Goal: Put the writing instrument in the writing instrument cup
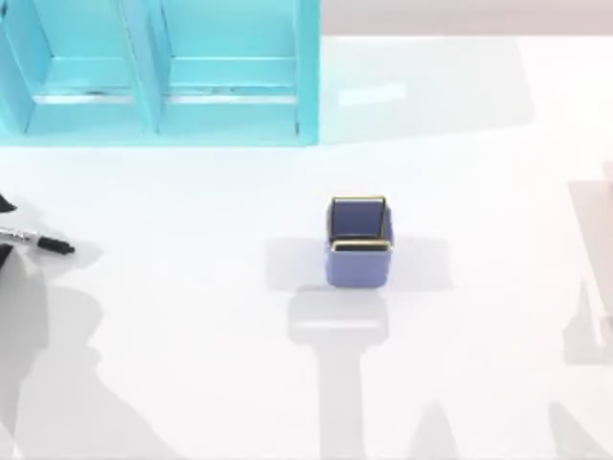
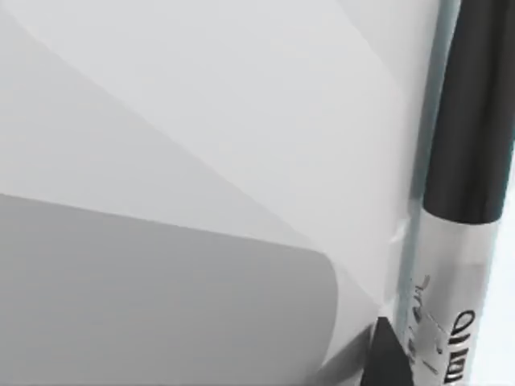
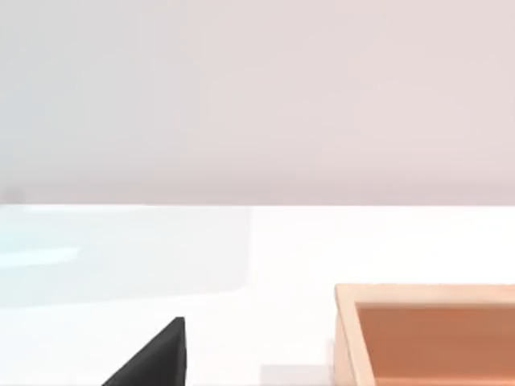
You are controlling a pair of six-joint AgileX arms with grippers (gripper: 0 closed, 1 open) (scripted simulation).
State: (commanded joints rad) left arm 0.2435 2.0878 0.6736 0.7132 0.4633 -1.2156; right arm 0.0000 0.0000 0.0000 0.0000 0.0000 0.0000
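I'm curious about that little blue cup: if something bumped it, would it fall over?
Possibly. The blue cup stands upright and alone on the white table, taller than wide, so a high nudge might tip it. Its flat square base probably stops rolling. It looks stiff.

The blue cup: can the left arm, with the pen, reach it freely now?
Probably yes. The blue cup stands upright and alone mid-table; bare table lies between it and the pen at the left edge.
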